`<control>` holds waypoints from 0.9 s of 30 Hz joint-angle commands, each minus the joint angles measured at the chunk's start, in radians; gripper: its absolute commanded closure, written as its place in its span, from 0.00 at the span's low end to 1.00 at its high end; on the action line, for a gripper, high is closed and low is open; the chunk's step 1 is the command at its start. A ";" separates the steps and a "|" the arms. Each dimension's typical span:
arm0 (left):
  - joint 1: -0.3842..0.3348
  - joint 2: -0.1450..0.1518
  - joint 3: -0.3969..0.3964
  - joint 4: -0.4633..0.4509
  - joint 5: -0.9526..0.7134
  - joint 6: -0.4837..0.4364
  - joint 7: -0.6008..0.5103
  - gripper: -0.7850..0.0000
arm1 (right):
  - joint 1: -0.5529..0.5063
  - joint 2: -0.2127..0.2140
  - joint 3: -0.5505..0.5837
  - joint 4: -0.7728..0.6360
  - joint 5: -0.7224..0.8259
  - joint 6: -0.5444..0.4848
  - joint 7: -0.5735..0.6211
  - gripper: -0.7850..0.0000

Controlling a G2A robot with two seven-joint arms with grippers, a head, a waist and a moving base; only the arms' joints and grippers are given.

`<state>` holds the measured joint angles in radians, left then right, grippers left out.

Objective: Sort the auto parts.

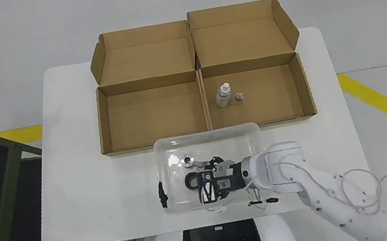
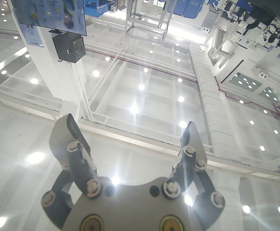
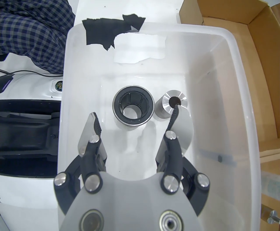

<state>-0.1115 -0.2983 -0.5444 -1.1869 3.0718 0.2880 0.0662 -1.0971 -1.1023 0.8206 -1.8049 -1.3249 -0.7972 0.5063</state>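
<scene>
The white bench (image 1: 73, 188) is carrying two open brown cardboard boxes (image 1: 150, 116) at upper centre of the top view, the frame-right one holding a small white bottle-shaped part (image 1: 223, 95), and a clear plastic bin (image 1: 207, 133) just below them. Inside it, the right claw (image 3: 135, 112) is hanging spread open over a black-and-steel cylindrical bearing (image 3: 132, 106) just beside a silver metal cylinder (image 3: 166, 107). The left claw (image 2: 130, 121) is gaping empty toward a white gridded ceiling (image 2: 153, 98).
</scene>
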 commanded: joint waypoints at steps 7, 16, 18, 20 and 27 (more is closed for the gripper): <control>0.000 0.000 0.000 0.000 0.000 0.000 0.000 0.00 | 0.034 -0.015 -0.041 0.040 0.007 -0.003 -0.012 0.42; 0.000 0.000 0.000 0.000 0.000 0.000 0.000 0.00 | 0.073 -0.033 -0.085 0.076 0.016 -0.004 -0.015 0.40; 0.000 0.000 0.000 0.000 0.000 0.000 0.000 0.00 | 0.082 -0.038 -0.095 0.087 0.019 -0.003 -0.016 0.40; 0.000 0.000 0.000 0.000 0.000 0.000 0.000 0.00 | 0.091 -0.042 -0.104 0.098 0.022 -0.002 -0.016 0.43; 0.000 0.000 0.000 0.000 0.000 0.000 0.000 0.00 | 0.113 -0.053 -0.119 0.131 0.033 0.000 -0.016 0.59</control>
<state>-0.1115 -0.2983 -0.5444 -1.1869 3.0718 0.2880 0.0662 -0.9862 -1.1546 0.7026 -1.6786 -1.2938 -0.7965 0.4903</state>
